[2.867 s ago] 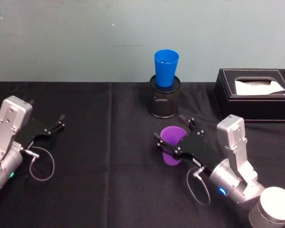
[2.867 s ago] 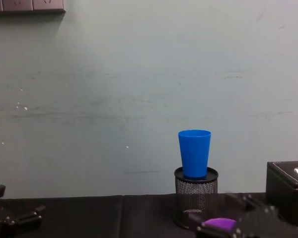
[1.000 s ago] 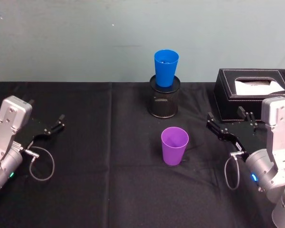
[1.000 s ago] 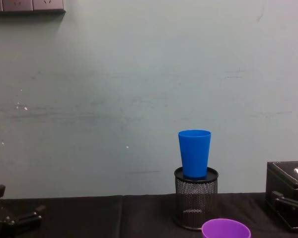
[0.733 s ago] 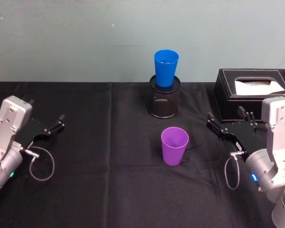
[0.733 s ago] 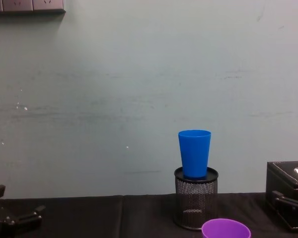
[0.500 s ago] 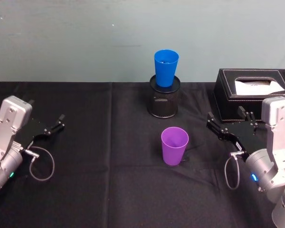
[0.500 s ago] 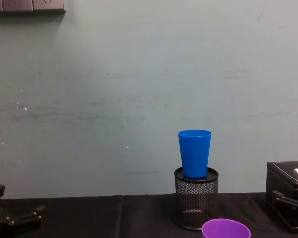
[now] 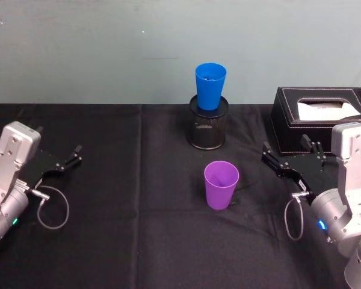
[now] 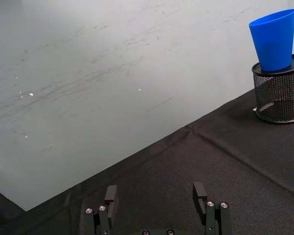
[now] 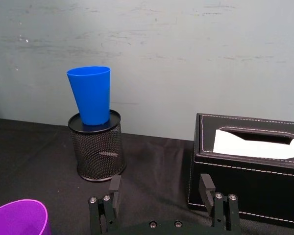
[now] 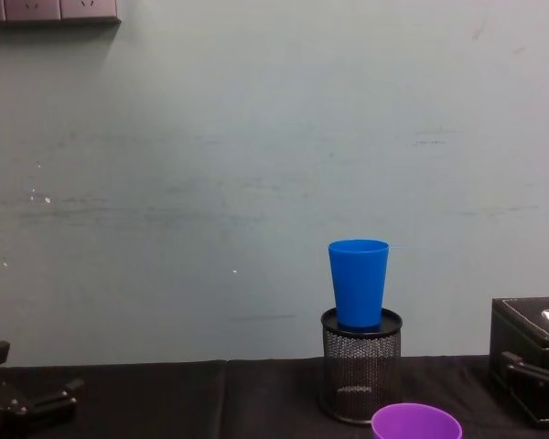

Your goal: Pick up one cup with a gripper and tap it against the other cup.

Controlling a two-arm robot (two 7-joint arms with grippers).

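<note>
Purple cup (image 9: 221, 184) well left of R gripper (image 9: 292, 160), prob. open.

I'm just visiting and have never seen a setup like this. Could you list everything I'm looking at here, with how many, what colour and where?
purple cup: one, purple, upright on the table's middle, nothing touching it
blue cup: one, bright blue, upright on top of the mesh holder
mesh pen holder: one, black wire, at the back, behind the purple cup
tissue box: one, black with white tissue, back right
tablecloth: one, black, covering the table
wall: one, pale grey-green, behind the table
left claw: one, black, open, far left above the cloth
right claw: one, black, open, right of the purple cup, in front of the tissue box
</note>
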